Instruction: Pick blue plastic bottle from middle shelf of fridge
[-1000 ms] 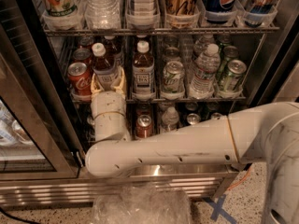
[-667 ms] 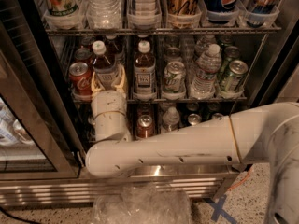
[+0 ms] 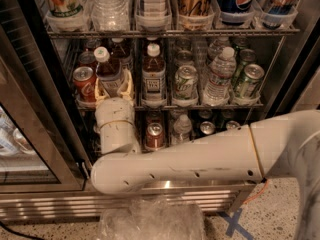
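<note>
The fridge (image 3: 47, 115) stands open in front of me. The blue plastic bottle (image 3: 111, 72), with white cap, dark drink and pale bluish label, is at the left front of the middle shelf (image 3: 220, 105) and leans left. My gripper (image 3: 114, 87) reaches up from the white arm and is shut on the bottle's lower half, with one finger (image 3: 129, 82) on each side. A similar bottle (image 3: 153, 77) with a whiter, dark-printed label stands just right of it.
A red can (image 3: 82, 80) stands close on the left of the gripper. Green cans (image 3: 186, 82) and a clear water bottle (image 3: 219, 75) are further right. Short cans (image 3: 154, 131) sit on the rack below. The glass door (image 3: 20, 149) hangs open at left. Crumpled plastic (image 3: 150, 221) lies on the floor.
The arm and gripper have shifted slightly. The bottle in the fingers leans a little more to the left.
</note>
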`<state>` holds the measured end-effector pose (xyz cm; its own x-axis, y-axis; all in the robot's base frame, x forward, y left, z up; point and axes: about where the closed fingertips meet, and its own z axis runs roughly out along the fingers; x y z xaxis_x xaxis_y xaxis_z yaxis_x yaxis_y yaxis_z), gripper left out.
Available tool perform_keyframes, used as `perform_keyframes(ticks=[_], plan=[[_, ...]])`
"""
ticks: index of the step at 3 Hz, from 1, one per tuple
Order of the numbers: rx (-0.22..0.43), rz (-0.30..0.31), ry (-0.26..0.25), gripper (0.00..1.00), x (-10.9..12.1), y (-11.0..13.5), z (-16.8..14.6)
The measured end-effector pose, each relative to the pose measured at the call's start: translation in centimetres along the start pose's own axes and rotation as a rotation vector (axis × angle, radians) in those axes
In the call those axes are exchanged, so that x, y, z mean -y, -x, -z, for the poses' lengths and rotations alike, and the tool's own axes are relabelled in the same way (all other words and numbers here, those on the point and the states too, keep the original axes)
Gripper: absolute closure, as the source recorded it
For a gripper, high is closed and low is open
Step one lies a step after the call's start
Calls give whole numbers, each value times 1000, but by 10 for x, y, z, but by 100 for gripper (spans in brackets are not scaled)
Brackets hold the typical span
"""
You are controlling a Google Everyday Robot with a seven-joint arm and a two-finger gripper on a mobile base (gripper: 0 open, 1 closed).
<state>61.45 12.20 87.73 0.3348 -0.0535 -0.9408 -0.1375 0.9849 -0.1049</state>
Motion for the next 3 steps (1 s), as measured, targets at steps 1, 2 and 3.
perform_keyframes(ticks=[1,2,3], plan=[[-10,-8,28,100,-3,3,11],[-10,-8,28,100,-3,3,11],[-5,-6,45,100,-3,11,12]])
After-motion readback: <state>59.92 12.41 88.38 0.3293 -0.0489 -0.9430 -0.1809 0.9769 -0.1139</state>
